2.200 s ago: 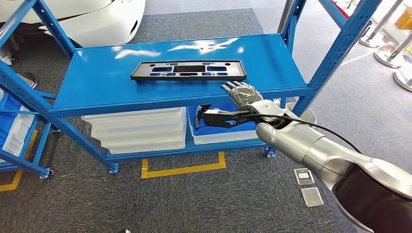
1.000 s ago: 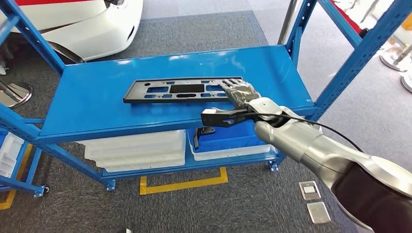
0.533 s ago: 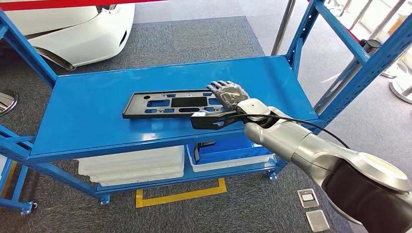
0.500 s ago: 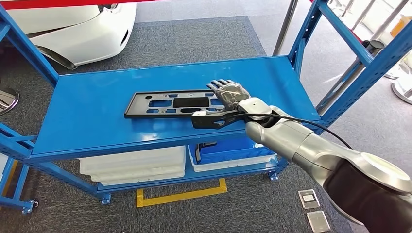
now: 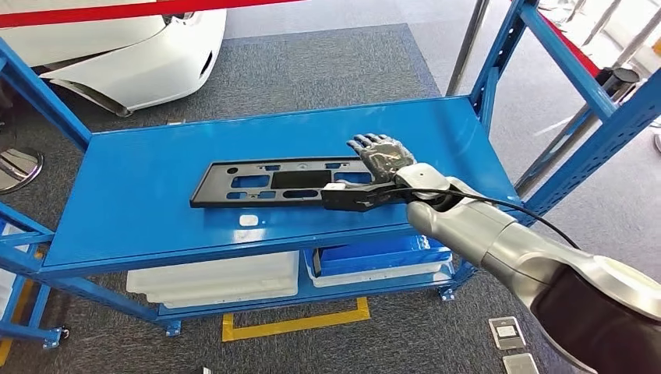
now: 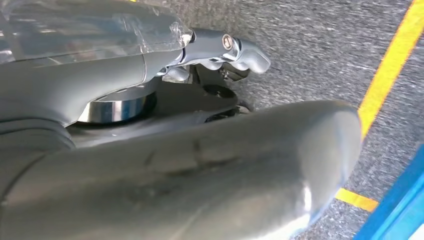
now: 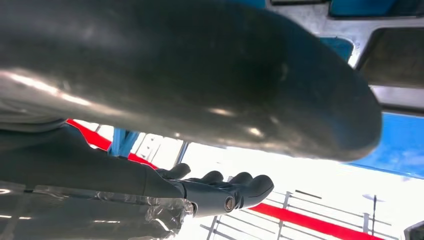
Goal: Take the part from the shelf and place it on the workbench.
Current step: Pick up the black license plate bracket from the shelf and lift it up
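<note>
The part [image 5: 273, 181], a long flat black plate with rectangular cut-outs, lies flat on the upper deck of the blue shelf [image 5: 140, 210]. It sits about midway across the deck, its long side running along the deck's front edge, nearer that edge than the back.

The right hand [image 5: 379, 158] is at the end of the part farthest from the white car body [image 5: 132, 47]. Its palm faces down over that end, the fingers [image 5: 368, 145] stretched out and slightly spread, pointing toward the back of the shelf. A dark thumb-like piece [image 5: 351, 196] reaches along the part's front edge. From the head view I cannot tell whether the hand is pressing on the part or only hovering just above it; nothing is clasped between fingers and thumb. In the right wrist view the fingers [image 7: 235, 190] lie straight and close together, with the thick thumb [image 7: 200, 75] well apart from them, so the hand stands wide.

The left hand [image 6: 220, 47] is seen in the left wrist view over grey carpet [image 6: 320, 45] with a yellow floor line [image 6: 390, 75]; its fingers are stretched out open and hold nothing.

Below the part, on the shelf's lower deck, stand stacked white trays [image 5: 214, 279] and a bin with blue contents [image 5: 382, 261].
</note>
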{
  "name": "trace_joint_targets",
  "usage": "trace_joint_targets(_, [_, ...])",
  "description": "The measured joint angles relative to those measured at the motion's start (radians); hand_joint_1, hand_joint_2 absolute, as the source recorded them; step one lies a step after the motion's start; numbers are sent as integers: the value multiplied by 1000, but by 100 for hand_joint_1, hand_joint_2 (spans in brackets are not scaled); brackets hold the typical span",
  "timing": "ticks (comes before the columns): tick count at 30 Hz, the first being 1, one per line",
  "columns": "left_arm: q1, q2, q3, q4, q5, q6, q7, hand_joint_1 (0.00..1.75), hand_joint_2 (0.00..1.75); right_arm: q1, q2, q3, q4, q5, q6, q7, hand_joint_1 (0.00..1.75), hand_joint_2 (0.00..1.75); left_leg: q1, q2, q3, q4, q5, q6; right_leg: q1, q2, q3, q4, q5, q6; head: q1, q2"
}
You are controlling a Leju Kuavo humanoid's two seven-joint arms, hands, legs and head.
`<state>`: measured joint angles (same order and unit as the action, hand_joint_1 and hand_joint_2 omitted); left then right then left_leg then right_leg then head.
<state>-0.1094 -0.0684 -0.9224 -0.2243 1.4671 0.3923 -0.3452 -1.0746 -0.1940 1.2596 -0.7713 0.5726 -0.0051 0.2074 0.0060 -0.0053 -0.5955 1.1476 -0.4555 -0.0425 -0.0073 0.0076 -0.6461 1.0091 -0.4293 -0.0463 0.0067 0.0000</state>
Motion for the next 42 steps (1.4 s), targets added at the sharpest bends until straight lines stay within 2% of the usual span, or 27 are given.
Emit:
trace_joint_targets(2, [-1, 0, 0, 0, -1, 1, 0, 0, 0, 2, 1, 0, 0, 0, 0, -1, 0, 0, 4, 0, -74, 124, -47, -5, 0, 0, 4, 1, -6, -5, -12, 0])
trace_joint_targets(3, [-1, 0, 0, 0, -1, 2, 0, 0, 0, 3, 2, 0, 1, 1, 1, -2, 0, 0, 5, 0, -97, 154, -50, -7, 0, 0, 7, 2, -9, -5, -15, 0])
trace_joint_targets(4, [-1, 0, 0, 0, -1, 2, 0, 0, 0, 4, 2, 0, 1, 1, 1, -3, 0, 0, 5, 0, -103, 147, -31, -9, 0, 1, 9, 4, -13, -5, -18, 0])
trace_joint_targets(5, [-1, 0, 0, 0, -1, 3, 0, 0, 0, 5, 3, 0, 1, 2, 1, -4, 0, 0, 6, 0, -91, 102, 7, -10, 0, 1, 14, 6, -16, -4, -22, 0])
trace_joint_targets(6, [-1, 0, 0, 0, -1, 3, 0, 0, 0, 5, 3, 0, 2, 3, 2, -6, 0, 0, 6, 0, -67, 35, 54, -9, 0, 2, 18, 8, -20, -2, -27, 0])
trace_joint_targets(7, [-1, 0, 0, 0, -1, 3, 0, 0, 0, 5, 4, 0, 2, 5, 2, -8, 0, 0, 6, 0, -46, -30, 88, -6, 1, 2, 21, 10, -23, 0, -31, 0])
trace_joint_targets(8, [-1, 0, 0, 0, -1, 4, 0, 0, 0, 5, 5, 0, 3, 6, 2, -11, 0, 0, 3, 0, -31, -82, 107, 0, 2, 3, 21, 12, -25, 4, -35, 0])
trace_joint_targets(9, [-1, 0, 0, 0, -1, 5, 0, 0, 0, 6, 6, 0, 5, 8, 2, -15, 0, 0, 1, 0, -25, -110, 116, 7, 2, 3, 20, 13, -26, 8, -37, 0])
trace_joint_targets(10, [-1, 0, 0, 0, -1, 6, 1, 0, 0, 7, 7, 1, 8, 9, 2, -20, 0, 0, -2, 0, -25, -119, 112, 14, 3, 2, 18, 15, -28, 13, -38, 0])
trace_joint_targets(12, [0, 0, 0, 0, 0, 7, 2, 0, 0, 11, 9, 1, 14, 11, 2, -28, 0, 0, -2, -3, -22, -124, 121, 18, 4, 3, 16, 16, -32, 9, -34, 0])
trace_joint_targets(14, [1, -1, 0, 0, 0, 7, 3, 0, 0, 14, 12, 1, 20, 12, 4, -33, 0, 0, -2, -6, -17, -126, 123, 15, 5, 4, 18, 15, -33, 2, -28, 0])
trace_joint_targets(18, [0, -1, -1, 0, -1, 7, 3, 0, 0, 19, 22, 5, 36, 15, 11, -45, 0, 175, -4, -8, -17, -126, 122, 21, 4, 3, 23, 7, -29, 8, -12, 0])
trace_joint_targets(23, [0, 0, -2, 0, -2, 7, 4, 0, 0, 30, 35, 8, 53, 18, 26, -61, 0, 175, -4, -8, -17, -125, 120, 25, 3, 3, 25, 3, -29, 16, -1, 0])
trace_joint_targets(27, [0, 0, -8, 0, -8, 7, 6, 0, 0, 40, 41, 10, 65, 22, 28, -74, 0, 175, -5, -8, -17, -125, 119, 26, 2, 3, 25, 2, -30, 25, 1, 0])
trace_joint_targets(42, [-2, 0, -25, 0, -24, 5, -1, 0, 0, 60, 42, 39, 91, 55, 33, -85, 0, 175, -3, -6, -12, -131, 120, 26, 4, 3, 25, 3, -31, 25, -4, 0])
